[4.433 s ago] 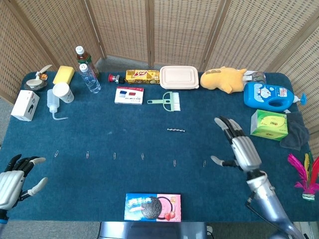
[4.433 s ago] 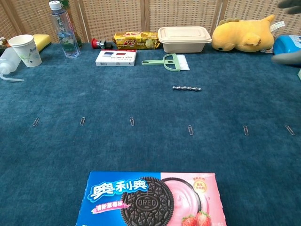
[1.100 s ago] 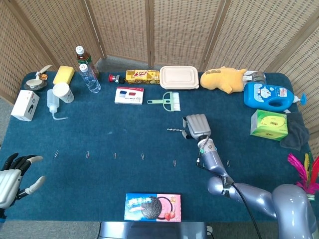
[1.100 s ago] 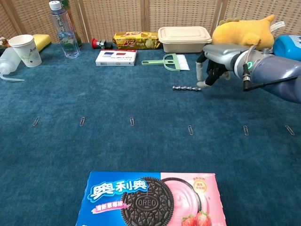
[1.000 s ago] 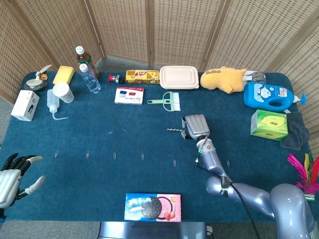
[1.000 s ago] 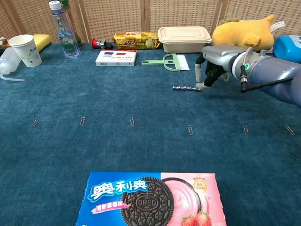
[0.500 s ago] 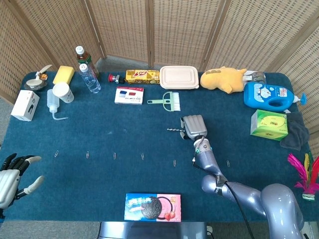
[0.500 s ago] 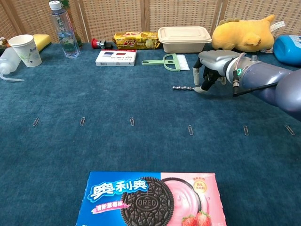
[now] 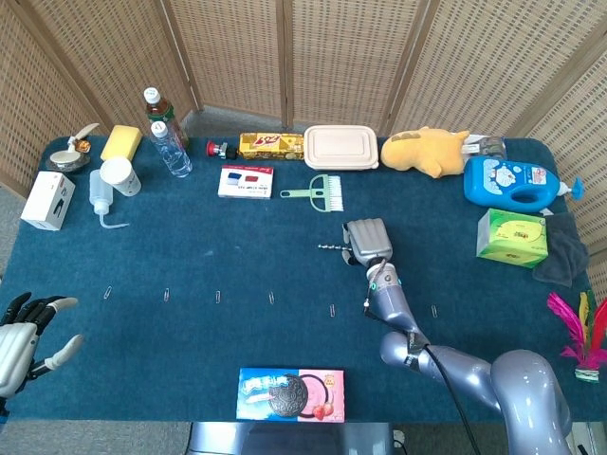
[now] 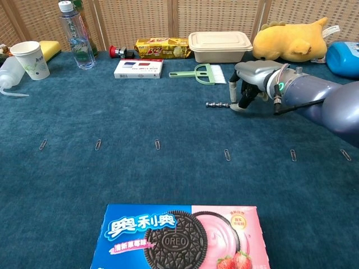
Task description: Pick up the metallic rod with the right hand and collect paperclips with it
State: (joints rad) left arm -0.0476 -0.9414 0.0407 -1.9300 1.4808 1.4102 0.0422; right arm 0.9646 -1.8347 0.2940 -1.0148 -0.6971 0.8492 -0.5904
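Right hand (image 10: 247, 84) over the blue surface (image 10: 140, 123), fingers curled down onto one end of the metallic rod (image 10: 217, 104), grip not confirmed. Rod flat, long axis three-to-nine, free end toward nine. Left hand (image 9: 21, 341) far off, released. Paperclips (image 10: 226, 154) toward six.

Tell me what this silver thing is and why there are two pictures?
It is a robot with two arms that end in hands. One picture comes from a camera in its head, looking down; the other from its chest, looking across the blue table. The right hand is curled over one end of a small metal rod, its fingers reaching down around it, but the rod lies on the cloth, not lifted. The left hand waits at the table's edge, holding nothing. A row of paperclips lies in front. There is also a cookie box, a brush, bottles and a yellow plush toy.
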